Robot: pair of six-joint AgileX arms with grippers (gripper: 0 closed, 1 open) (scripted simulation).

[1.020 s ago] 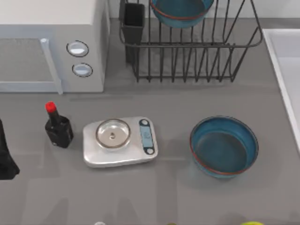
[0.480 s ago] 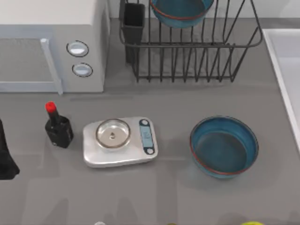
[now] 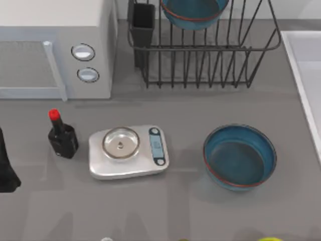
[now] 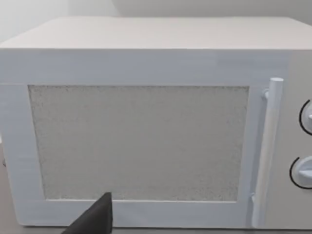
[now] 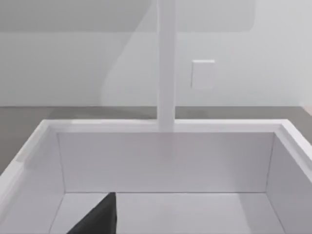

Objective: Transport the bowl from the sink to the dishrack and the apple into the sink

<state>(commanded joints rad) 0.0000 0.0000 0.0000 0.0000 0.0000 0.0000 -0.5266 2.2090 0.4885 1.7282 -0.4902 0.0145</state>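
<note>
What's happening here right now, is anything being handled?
Nothing is held at the moment. One bowl sits on the table right of the scale, and a second bowl already stands in the dishrack. The left arm sits at the table's left edge near the bottle, its wrist camera facing the microwave. The right wrist camera looks down into the sink, whose visible part holds nothing.
</note>
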